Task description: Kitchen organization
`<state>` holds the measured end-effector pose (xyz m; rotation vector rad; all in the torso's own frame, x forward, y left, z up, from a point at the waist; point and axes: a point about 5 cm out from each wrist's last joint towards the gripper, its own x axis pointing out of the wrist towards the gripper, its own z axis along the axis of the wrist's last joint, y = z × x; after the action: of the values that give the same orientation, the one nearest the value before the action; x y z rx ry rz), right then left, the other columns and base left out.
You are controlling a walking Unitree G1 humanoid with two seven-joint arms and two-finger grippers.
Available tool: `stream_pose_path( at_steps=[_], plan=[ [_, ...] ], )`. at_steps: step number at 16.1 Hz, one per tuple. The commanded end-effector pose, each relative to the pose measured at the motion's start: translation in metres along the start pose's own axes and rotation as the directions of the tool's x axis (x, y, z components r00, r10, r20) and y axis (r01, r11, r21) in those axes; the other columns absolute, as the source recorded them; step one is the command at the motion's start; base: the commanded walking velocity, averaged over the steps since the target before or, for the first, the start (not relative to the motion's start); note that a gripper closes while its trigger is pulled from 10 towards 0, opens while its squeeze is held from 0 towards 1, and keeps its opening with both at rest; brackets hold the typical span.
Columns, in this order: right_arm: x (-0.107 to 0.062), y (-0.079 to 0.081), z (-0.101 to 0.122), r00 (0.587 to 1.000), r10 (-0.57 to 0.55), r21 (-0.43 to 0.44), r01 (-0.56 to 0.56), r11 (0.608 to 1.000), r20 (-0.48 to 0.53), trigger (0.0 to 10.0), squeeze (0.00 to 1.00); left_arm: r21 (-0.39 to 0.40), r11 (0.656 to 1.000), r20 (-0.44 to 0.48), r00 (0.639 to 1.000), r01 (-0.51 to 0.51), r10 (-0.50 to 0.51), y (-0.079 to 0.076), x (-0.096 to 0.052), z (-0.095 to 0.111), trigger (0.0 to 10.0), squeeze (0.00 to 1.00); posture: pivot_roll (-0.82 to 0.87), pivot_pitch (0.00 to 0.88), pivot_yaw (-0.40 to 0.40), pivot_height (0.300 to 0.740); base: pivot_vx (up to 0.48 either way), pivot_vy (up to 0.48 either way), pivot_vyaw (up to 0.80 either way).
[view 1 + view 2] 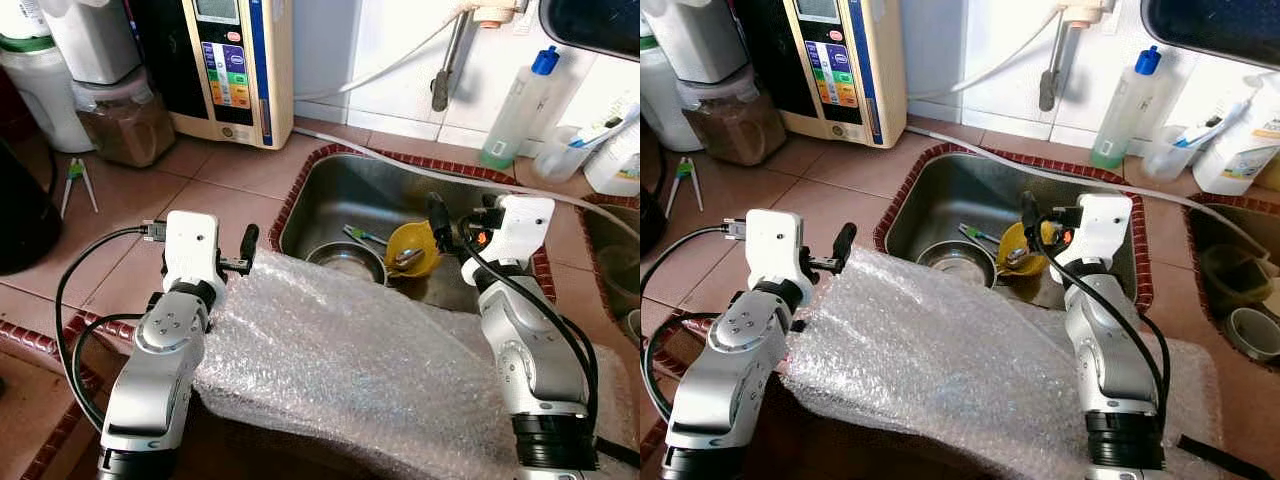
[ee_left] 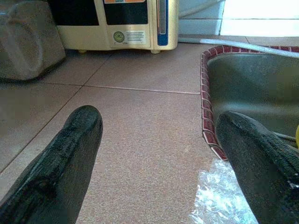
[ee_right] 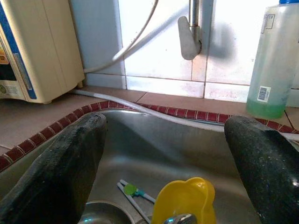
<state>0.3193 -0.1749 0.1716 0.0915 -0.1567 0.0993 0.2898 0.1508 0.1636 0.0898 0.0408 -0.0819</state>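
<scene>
Yellow cup (image 3: 184,200) in sink (image 1: 350,185), just below released right claw (image 3: 163,163).

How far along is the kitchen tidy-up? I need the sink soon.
Nothing looks done yet: the yellow cup, a metal bowl and a green-tipped utensil lie in the sink. In hand: the right gripper hangs open above the cup, holding nothing. The left gripper is open over the counter beside the sink. Left to do: clear the sink items and the bubble wrap across the front edge.
</scene>
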Motion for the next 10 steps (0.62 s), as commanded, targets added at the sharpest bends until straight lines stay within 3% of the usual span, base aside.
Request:
stream_pose_path(
  at_steps=[1,10],
  plan=[
    [0.0002,-0.0007,-0.0011,1.0,-0.006,0.006,0.006,1.0,-0.005,10.0,0.0,0.001,1.0,-0.005,1.0,-0.004,0.004,0.0013,0.0016,0.0015,10.0,0.0,0.01,0.093,0.001,0.74,0.0,0.0,0.0],
    [0.0045,-0.0058,0.0077,0.999,-0.019,-0.004,0.019,1.0,0.042,10.0,0.0,-0.01,1.0,0.015,1.0,-0.011,0.011,-0.0023,0.0032,0.0069,10.0,0.0,0.01,0.086,0.0,0.74,-0.284,0.0,0.0]
  ],
)
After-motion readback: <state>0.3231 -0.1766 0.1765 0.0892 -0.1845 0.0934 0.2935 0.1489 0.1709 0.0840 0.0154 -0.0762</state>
